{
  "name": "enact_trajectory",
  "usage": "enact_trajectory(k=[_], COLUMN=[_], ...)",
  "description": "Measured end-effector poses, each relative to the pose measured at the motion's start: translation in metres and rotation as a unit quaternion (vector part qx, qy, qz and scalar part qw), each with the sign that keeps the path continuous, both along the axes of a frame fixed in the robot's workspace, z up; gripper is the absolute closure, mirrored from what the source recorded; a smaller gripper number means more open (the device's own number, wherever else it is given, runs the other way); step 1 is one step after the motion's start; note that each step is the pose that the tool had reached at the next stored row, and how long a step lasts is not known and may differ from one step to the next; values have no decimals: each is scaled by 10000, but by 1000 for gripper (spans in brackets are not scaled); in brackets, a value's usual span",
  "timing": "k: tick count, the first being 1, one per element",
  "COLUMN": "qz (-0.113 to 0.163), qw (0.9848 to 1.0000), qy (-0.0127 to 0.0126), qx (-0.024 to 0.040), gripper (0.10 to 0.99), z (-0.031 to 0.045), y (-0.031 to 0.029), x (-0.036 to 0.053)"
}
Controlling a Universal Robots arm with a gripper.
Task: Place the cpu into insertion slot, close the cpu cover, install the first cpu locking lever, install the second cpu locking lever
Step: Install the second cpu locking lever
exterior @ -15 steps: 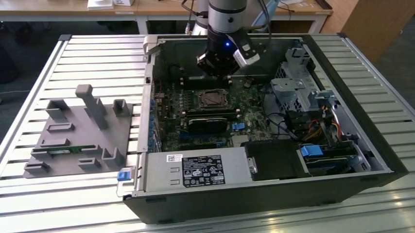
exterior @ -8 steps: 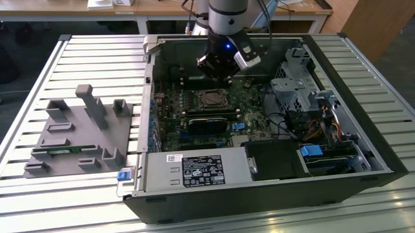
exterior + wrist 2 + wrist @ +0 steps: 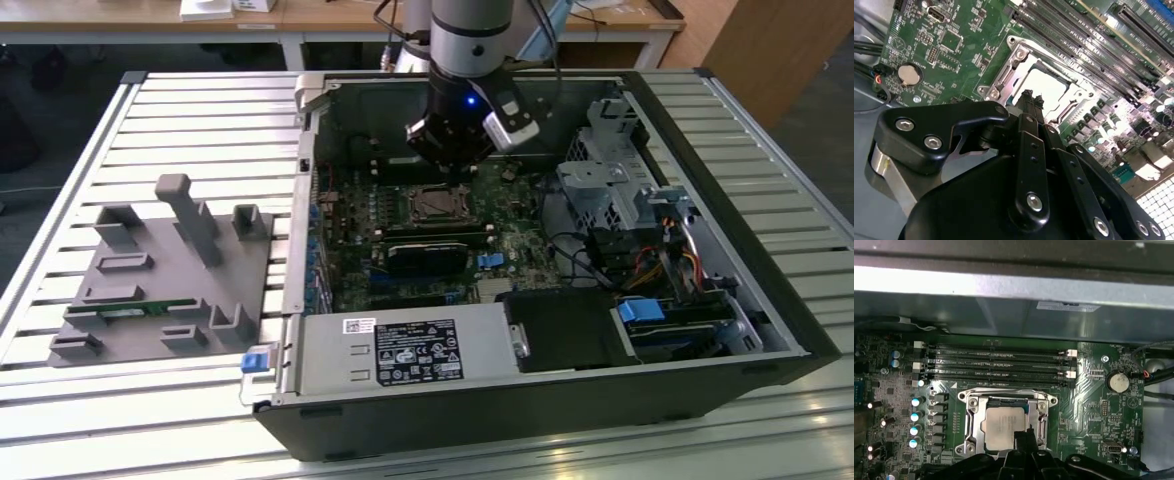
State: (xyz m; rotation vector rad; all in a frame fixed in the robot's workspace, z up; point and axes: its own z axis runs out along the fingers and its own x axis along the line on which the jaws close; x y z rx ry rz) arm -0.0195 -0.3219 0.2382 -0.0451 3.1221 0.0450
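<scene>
The gripper (image 3: 1021, 437) is hovering just over the socket, fingers pressed together and holding nothing. The cpu (image 3: 1001, 425) is already sitting in the insertion slot (image 3: 1006, 421), directly beneath the fingertips (cpu cover (image 3: 972, 415) framing it).

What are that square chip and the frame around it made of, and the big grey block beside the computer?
The cpu looks like dull silver-grey metal with a matte top. The cpu cover seems to be bright bare metal, glinting at its edges. The grey block looks like matte plastic, even in colour with no shine, though that is a guess.
</scene>
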Motion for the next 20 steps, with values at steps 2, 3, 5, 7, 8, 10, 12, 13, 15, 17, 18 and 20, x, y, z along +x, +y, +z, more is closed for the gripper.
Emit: enact_trajectory(k=[2,3,5,7,8,10,12,13,15,17,18,20], qz=[-1,-1,-1,-1,-1,-1,-1,-1,-1,-1,-2,-2], qw=[10000,10000,10000,10000,10000,10000,10000,10000,10000,10000,10000,10000], qy=[0,0,0,0,0,2,7,13,18,19,18,18], qx=[1,0,0,-1,-1,-4,-5,-6,-4,-5,-5,-5], gripper=[980,980,980,980,980,980,980,980,980,980,980,980], z=[-1,0,2,8,18,58,98,108,109,110,110,110], y=[-4,-5,-6,-7,-7,-7,-6,-7,-22,-52,-65,-90], x=[0,0,0,0,0,0,0,0,0,0,0,0])
